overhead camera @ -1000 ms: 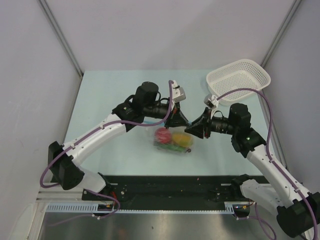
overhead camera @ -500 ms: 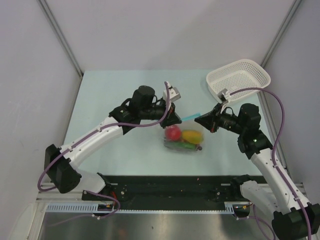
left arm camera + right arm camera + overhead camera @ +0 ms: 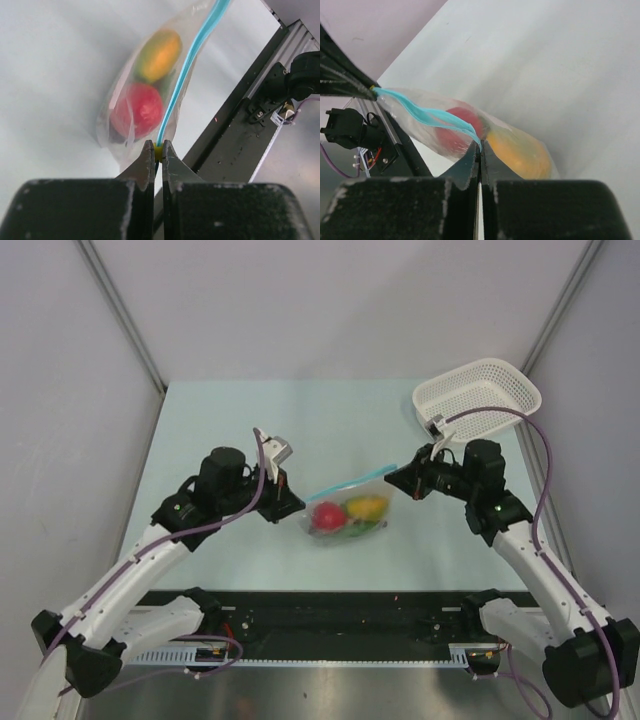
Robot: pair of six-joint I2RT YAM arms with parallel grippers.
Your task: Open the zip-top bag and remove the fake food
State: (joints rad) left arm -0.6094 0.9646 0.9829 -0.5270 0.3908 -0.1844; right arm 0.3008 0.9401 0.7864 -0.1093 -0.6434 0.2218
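Note:
The zip-top bag (image 3: pixel 347 503) hangs stretched between my two grippers just above the table. Its light blue zip strip (image 3: pixel 183 75) runs from one gripper to the other. Inside lies the fake food: a red apple (image 3: pixel 325 517), a yellow-orange mango (image 3: pixel 367 507) and something green beneath them. My left gripper (image 3: pixel 158 149) is shut on the small yellow slider at the strip's left end. My right gripper (image 3: pixel 480 146) is shut on the strip's right end, where the blue strip (image 3: pixel 415 111) splits into two strands. In the top view the left gripper (image 3: pixel 297 506) and right gripper (image 3: pixel 392 480) stand apart.
A white mesh basket (image 3: pixel 478 400) stands at the back right corner, behind the right arm. A black rail (image 3: pixel 340 615) runs along the table's near edge. Grey walls close in both sides.
My left gripper has pulled away to the left with the slider, drawing the blue strip out between the grippers. The right gripper has shut on the strip's end and shifted slightly back.

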